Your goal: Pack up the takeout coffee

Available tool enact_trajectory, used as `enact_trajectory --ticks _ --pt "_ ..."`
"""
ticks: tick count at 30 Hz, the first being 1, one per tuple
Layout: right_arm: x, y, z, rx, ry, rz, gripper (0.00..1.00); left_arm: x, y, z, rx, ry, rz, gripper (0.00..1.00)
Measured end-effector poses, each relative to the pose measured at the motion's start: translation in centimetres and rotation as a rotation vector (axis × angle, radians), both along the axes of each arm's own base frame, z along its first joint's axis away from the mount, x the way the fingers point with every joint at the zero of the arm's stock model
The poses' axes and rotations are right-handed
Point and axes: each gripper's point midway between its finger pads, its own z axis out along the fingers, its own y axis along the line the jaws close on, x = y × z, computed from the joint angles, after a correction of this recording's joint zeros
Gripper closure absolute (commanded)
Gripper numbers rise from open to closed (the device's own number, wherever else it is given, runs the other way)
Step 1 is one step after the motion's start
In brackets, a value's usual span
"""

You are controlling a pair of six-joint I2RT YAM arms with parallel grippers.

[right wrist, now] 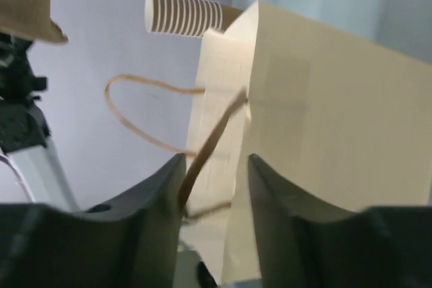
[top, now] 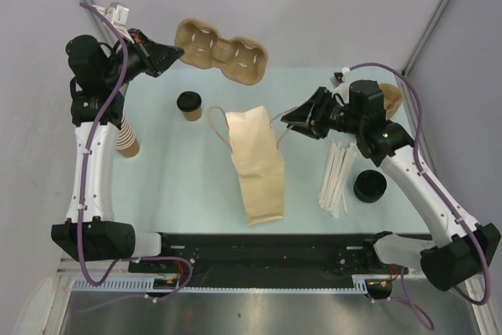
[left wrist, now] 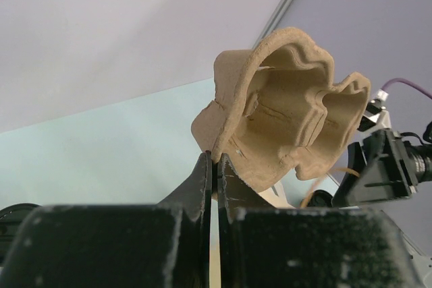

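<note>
Presently, we list from the near edge of the table outward:

1. Paper bag: standing upright at mid-table. Its long axis runs upward and its mouth is at the top.
2. Right gripper: at 3 o'clock of the bag's mouth, jaws apart. The bag's handle runs through the gap, and we see no pinch on it.
3. Takeout cup: upright with a black top, at 10 o'clock from the mouth. It is well apart from both grippers, and the left arm is the nearer.
4. Left gripper: at 11 o'clock of the mouth, fingers pressed together on one end of the carrier tray.
5. Carrier tray: held aloft over the table's far edge, at 12 o'clock beyond the mouth. Its long axis runs 9 to 3 o'clock, crosswise to the bag.

We judge the coming move turns on item 5: the tray would need to turn end-on toward 6 o'clock, and the handle would need lifting to open the mouth
</note>
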Motion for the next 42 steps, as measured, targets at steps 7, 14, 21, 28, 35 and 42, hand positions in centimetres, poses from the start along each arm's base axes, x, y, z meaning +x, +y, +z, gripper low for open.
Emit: enact_trajectory --ticks 7,14,21,28,35,42 --pt "-1.2 -2.3 0.3 -0.077 -0.119 0.034 0.04 0.0 0.0 0.0 0.001 0.0 0.0 1.0" --pt "2.3 -9.8 1.2 -0.08 -0.269 0.013 0.0 -0.1 0.0 -0.2 0.003 0.008 -0.005 1.0" --pt "7.7 -8.9 8.5 -0.262 -0.703 0.242 0.01 -0.5 -0.3 -0.8 0.013 0.026 -0.03 1.0" --pt "7.4 0.9 7.8 -0.51 -1.023 0.619 0.07 -0.6 1.2 -1.2 0.004 0.056 -0.023 1.0" --pt "5.2 3.7 0.6 -0.686 -1.089 0.91 0.17 0.0 4.8 -2.0 -0.004 0.101 0.075 1.0" --pt "2.8 6.1 -1.6 -0.745 -1.219 1.095 0.23 -0.2 5.1 -3.4 0.017 0.144 0.085 1.0"
